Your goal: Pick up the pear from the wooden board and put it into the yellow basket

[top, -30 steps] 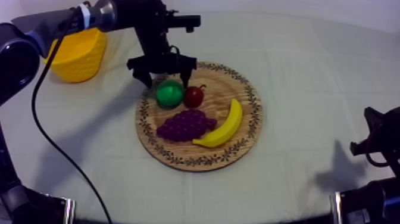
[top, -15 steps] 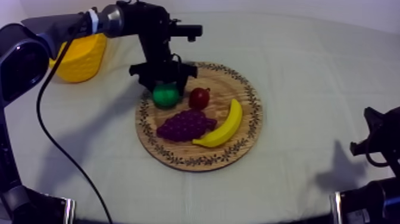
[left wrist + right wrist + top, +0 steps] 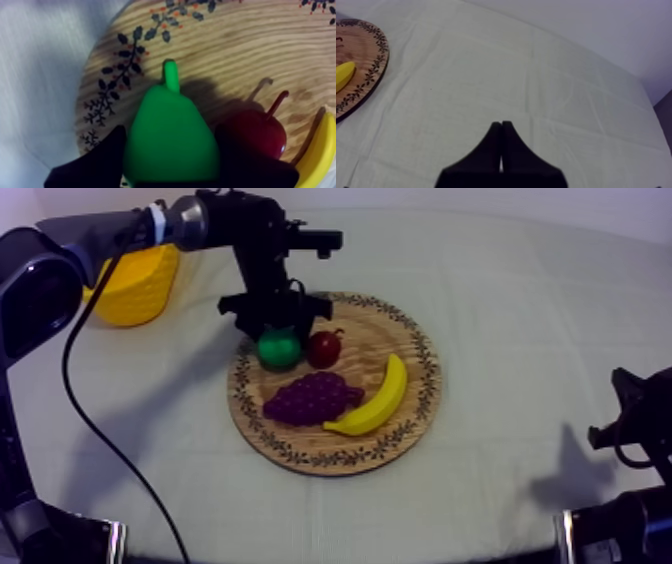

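Left pincer (image 3: 280, 333) lowered over the wooden board (image 3: 405, 358), its two black fingers (image 3: 97, 167) closed against either flank of the green pear (image 3: 279, 351). The pear sits on the board near the patterned rim on the basket's side, stem pointing away from the pincer, just beside the small red fruit (image 3: 324, 348). Bunch of grapes (image 3: 312, 397) and banana (image 3: 375, 398) lie on the board's nearer half. Yellow basket (image 3: 130, 283) stands apart from the board at the worktop's (image 3: 520, 318) far left. Right pincer (image 3: 501, 145) rests over bare cloth, fingers pressed together, gripping nothing.
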Available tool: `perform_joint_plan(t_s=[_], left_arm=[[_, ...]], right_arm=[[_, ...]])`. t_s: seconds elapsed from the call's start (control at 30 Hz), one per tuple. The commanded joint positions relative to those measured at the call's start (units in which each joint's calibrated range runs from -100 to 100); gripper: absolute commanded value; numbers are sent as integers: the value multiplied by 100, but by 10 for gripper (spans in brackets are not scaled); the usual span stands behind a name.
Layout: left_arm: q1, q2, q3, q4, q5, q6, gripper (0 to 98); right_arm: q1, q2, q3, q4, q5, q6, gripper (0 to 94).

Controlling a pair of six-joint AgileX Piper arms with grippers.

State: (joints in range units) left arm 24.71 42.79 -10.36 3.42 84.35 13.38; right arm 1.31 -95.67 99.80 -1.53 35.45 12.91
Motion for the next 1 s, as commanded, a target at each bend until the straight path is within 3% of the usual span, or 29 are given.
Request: perform_joint_plan(t_s=[0.0,0.47,0.97], left_arm=[[1,-82,23,-4,3,-13,444],[49,-1436,3,-40,534,-55,425],[-1,-2207,-867,-197,1414,15,410]], right_arm=[[0,0,-2,0,-5,1,4],[0,0,-2,0,-5,1,4],[0,0,-2,0,-5,1,4]])
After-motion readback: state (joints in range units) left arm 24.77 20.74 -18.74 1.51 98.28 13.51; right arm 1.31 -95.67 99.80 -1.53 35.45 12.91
